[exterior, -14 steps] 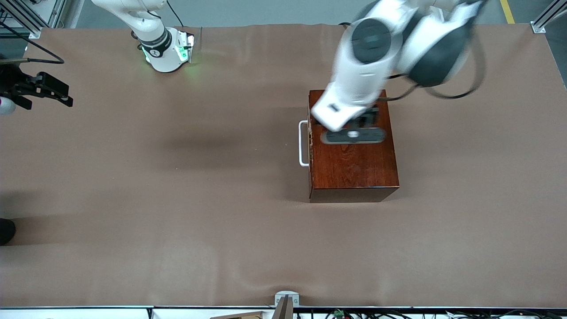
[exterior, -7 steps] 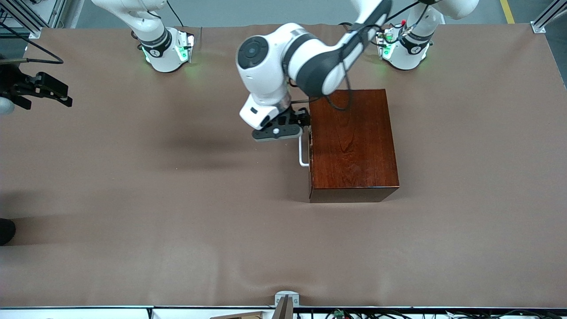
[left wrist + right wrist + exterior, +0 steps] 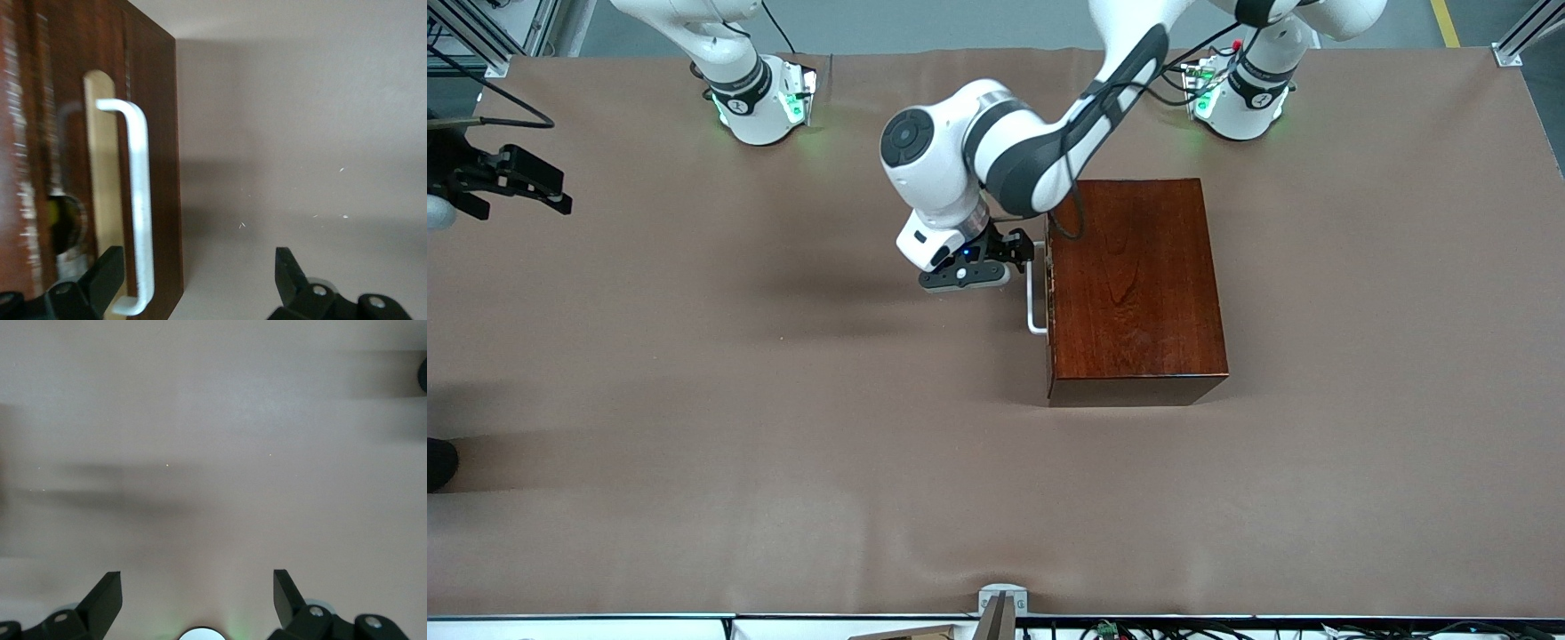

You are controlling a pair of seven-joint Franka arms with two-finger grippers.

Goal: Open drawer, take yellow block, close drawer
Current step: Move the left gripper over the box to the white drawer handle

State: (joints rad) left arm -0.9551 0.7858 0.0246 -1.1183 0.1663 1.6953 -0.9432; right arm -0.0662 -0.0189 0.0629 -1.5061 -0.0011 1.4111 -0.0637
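The dark reddish-brown wooden box's drawer (image 3: 1051, 298) sits shut, right of frame centre, its white U-shaped handle (image 3: 1035, 299) just beside my left gripper (image 3: 1021, 252), whose fingers (image 3: 100, 277) are spread wide and empty. My right gripper (image 3: 511, 184) waits open at the left edge.

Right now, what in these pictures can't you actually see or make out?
- Yellow block: not plainly seen; the shut drawer hides it.
- Drawer interior: hidden in the front view; the left wrist view shows only a pale strip by the handle and a yellowish-green glimpse in a dark round gap.
- Left hand: open, fingers cut by that view's edge.
- Right hand: open over bare table, waiting, cut likewise.
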